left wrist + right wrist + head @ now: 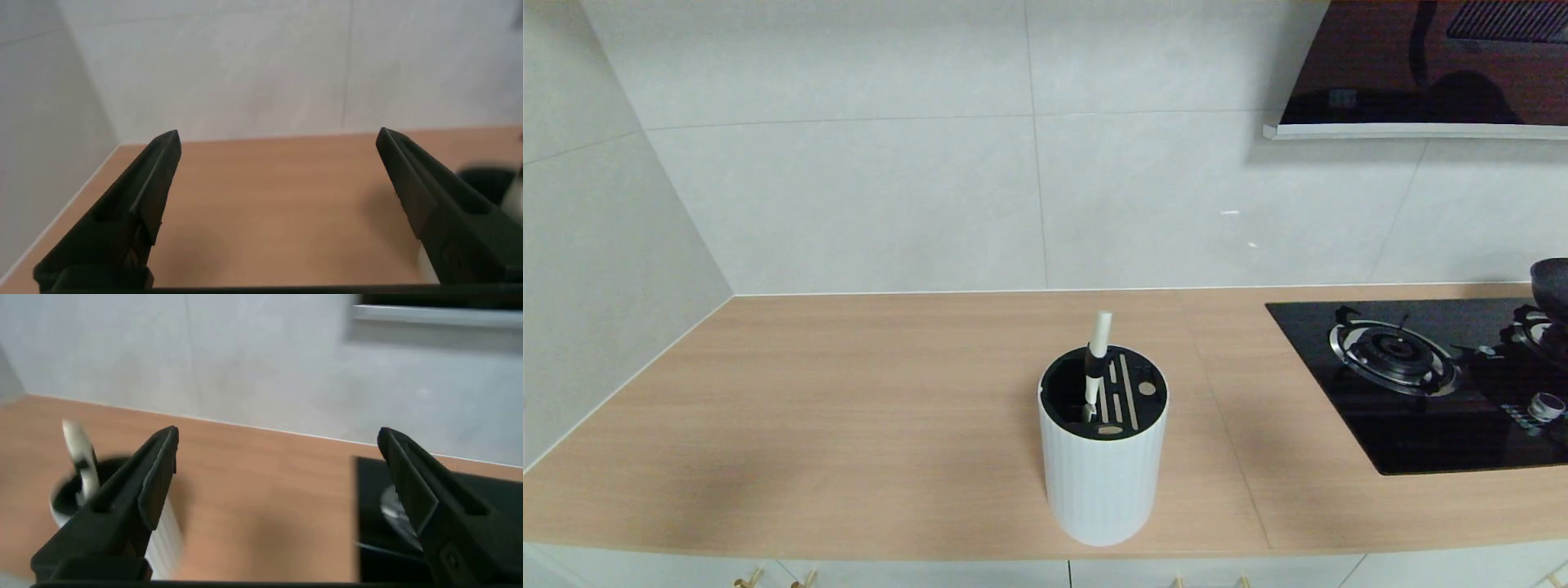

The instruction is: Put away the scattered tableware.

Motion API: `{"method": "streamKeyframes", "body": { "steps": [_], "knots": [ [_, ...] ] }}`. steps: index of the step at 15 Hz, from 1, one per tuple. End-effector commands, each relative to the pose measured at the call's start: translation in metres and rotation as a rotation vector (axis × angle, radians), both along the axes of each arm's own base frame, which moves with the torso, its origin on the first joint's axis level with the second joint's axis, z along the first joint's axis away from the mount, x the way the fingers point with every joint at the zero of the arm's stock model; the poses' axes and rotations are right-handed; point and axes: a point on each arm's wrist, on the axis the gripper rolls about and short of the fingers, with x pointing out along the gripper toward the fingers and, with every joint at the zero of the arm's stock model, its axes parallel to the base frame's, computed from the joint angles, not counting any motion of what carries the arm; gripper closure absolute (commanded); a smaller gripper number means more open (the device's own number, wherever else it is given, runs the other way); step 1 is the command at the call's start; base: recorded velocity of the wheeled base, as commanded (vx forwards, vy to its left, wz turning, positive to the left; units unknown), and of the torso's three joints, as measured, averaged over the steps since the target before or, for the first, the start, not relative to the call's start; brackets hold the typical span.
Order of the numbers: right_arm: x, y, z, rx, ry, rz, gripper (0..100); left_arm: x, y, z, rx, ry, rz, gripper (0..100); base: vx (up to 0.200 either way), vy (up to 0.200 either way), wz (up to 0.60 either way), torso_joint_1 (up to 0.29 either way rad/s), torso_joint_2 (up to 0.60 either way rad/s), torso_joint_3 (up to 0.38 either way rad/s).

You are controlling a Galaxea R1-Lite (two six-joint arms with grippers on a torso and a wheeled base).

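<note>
Tableware looks all but stowed, 1 white-handled utensil (1097, 351) standing handle-up in the ribbed holder (1103, 474) on the tabletop (849, 392), so the left gripper (278, 139) and right gripper (278, 434), jaws spread and empty, had best hold clear of that holder to avoid tipping it.

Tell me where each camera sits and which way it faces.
Head view: high on the robot, looking forward and down at the counter, the utensil holder and stove.
Left wrist view: behind the open left claw, facing the counter's corner and wall.
Right wrist view: behind the open right claw, facing the wall and hood.
Shared: head and right wrist views both show the utensil holder and stove.
</note>
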Motion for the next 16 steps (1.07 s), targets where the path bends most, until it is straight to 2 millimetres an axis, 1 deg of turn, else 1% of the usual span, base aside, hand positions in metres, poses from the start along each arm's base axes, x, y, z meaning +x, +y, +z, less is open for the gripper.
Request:
{"method": "streamKeyframes", "body": {
  "steps": [1, 2, 3, 4, 5, 6, 7, 8, 9, 10, 11, 12, 13, 14, 15, 16],
  "knots": [
    [-0.06, -0.02, -0.019, -0.002, -0.077, -0.098, 0, -0.057, 0.016, -0.01, -0.031, -0.14, 0.065, 0, 0.0, 0.0, 0.0, 0.0, 0.0, 0.0],
    [-0.079, -0.024, -0.031, -0.001, -0.098, -0.163, 0, -0.07, 0.017, -0.017, -0.03, -0.166, 0.083, 0, 0.0, 0.0, 0.0, 0.0, 0.0, 0.0],
    [-0.09, -0.024, -0.036, -0.001, -0.106, -0.189, 0, -0.077, 0.018, -0.021, -0.028, -0.176, 0.094, 0, 0.0, 0.0, 0.0, 0.0, 0.0, 0.0],
    [-0.09, -0.024, -0.036, -0.001, -0.106, -0.189, 0, -0.077, 0.018, -0.021, -0.028, -0.176, 0.094, 0, 0.0, 0.0, 0.0, 0.0, 0.0, 0.0],
    [-0.108, -0.025, -0.047, 0.007, -0.147, -0.242, 0, -0.088, 0.017, -0.029, -0.035, -0.193, 0.131, 0, 0.0, 0.0, 0.0, 0.0, 0.0, 0.0],
    [-0.115, -0.024, -0.054, 0.007, -0.162, -0.258, 0, -0.09, 0.015, -0.035, -0.036, -0.193, 0.159, 0, 0.0, 0.0, 0.0, 0.0, 0.0, 0.0],
    [-0.119, -0.024, -0.06, 0.005, -0.161, -0.267, 0, -0.087, 0.014, -0.039, -0.054, -0.187, 0.174, 0, 0.0, 0.0, 0.0, 0.0, 0.0, 0.0],
    [-0.12, -0.024, -0.061, 0.005, -0.159, -0.267, 0, -0.087, 0.013, -0.039, -0.056, -0.187, 0.175, 0, 0.0, 0.0, 0.0, 0.0, 0.0, 0.0],
    [-0.124, -0.023, -0.07, 0.012, -0.163, -0.283, 0, -0.09, 0.009, -0.046, -0.079, -0.202, 0.216, 0, 0.0, 0.0, 0.0, 0.0, 0.0, 0.0],
    [-0.126, -0.022, -0.074, 0.022, -0.168, -0.287, 0, -0.093, 0.008, -0.052, -0.073, -0.208, 0.212, 0, 0.0, 0.0, 0.0, 0.0, 0.0, 0.0],
    [-0.126, -0.022, -0.08, 0.031, -0.168, -0.289, 0, -0.094, 0.006, -0.062, -0.06, -0.195, 0.203, 0, 0.0, 0.0, 0.0, 0.0, 0.0, 0.0],
    [-0.116, -0.022, -0.096, 0.029, -0.103, -0.292, 0, -0.086, 0.006, -0.075, -0.066, -0.137, 0.218, 0, 0.0, 0.0, 0.0, 0.0, 0.0, 0.0],
    [-0.11, -0.022, -0.107, 0.042, -0.059, -0.282, 0, -0.08, 0.006, -0.084, -0.072, -0.104, 0.215, 0, 0.0, 0.0, 0.0, 0.0, 0.0, 0.0],
    [-0.101, -0.021, -0.127, 0.057, 0.019, -0.237, 0, -0.073, 0.006, -0.097, -0.079, -0.054, 0.203, 0, 0.0, 0.0, 0.0, 0.0, 0.0, 0.0],
    [-0.096, -0.02, -0.14, 0.075, 0.069, -0.202, 0, -0.067, 0.005, -0.109, -0.084, -0.009, 0.177, 0, 0.0, 0.0, 0.0, 0.0, 0.0, 0.0],
    [-0.093, -0.02, -0.149, 0.107, 0.106, -0.183, 0, -0.061, 0.004, -0.122, -0.1, 0.037, 0.129, 0, 0.0, 0.0, 0.0, 0.0, 0.0, 0.0]
  ]
}}
